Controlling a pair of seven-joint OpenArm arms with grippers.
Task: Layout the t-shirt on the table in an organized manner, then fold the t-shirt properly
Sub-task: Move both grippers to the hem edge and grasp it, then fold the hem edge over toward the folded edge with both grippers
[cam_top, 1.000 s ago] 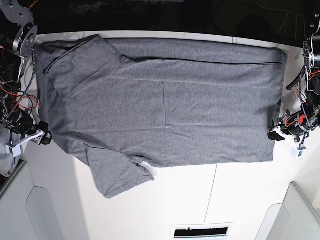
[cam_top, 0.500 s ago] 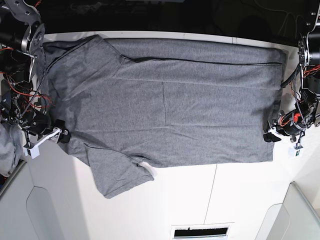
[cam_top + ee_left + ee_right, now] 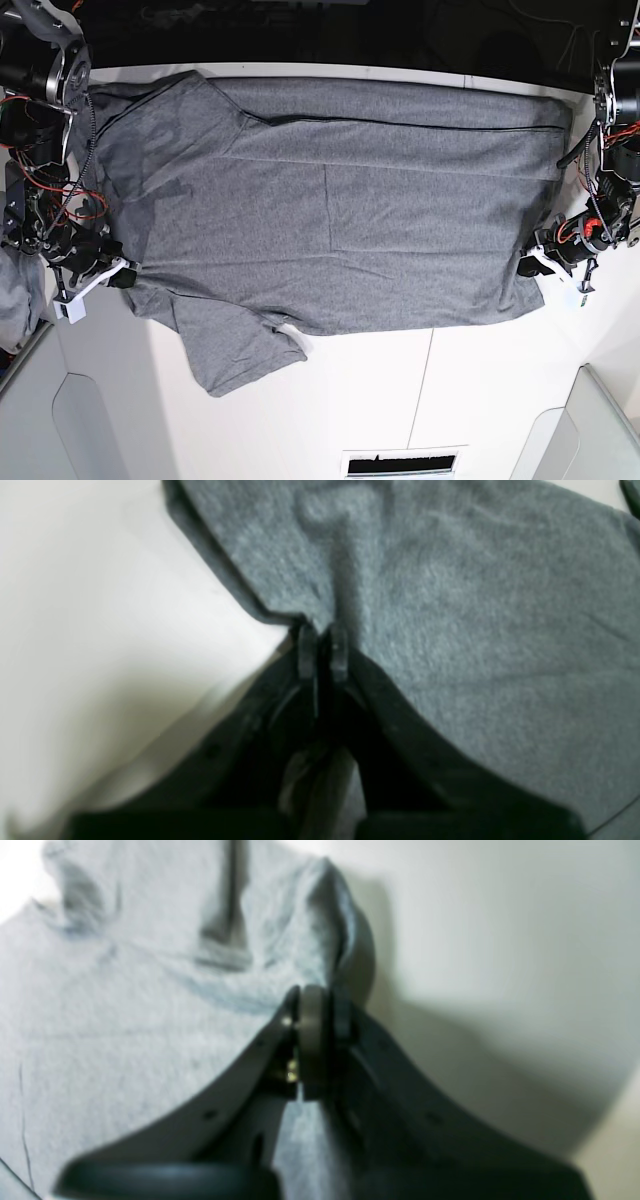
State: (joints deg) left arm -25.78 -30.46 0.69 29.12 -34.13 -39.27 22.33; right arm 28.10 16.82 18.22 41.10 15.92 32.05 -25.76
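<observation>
White tabletop point(image 3: 400, 400) carries the shirt point(image 3: 330, 200), spread flat across most of it, one sleeve sticking out at the near edge. Left gripper point(image 3: 322, 647) is closed, pinching the shirt's edge at a corner, fabric bunched between its tips. Right gripper point(image 3: 320, 1010) is closed too, clamped on a raised fold at the opposite edge.

Robotics lab setup: wide smooth white tabletop point(image 3: 480, 400), bare red-and-black wiring point(image 3: 60, 200) on exposed black arm hardware at both sides, dark unlit background behind, no household furnishings.
</observation>
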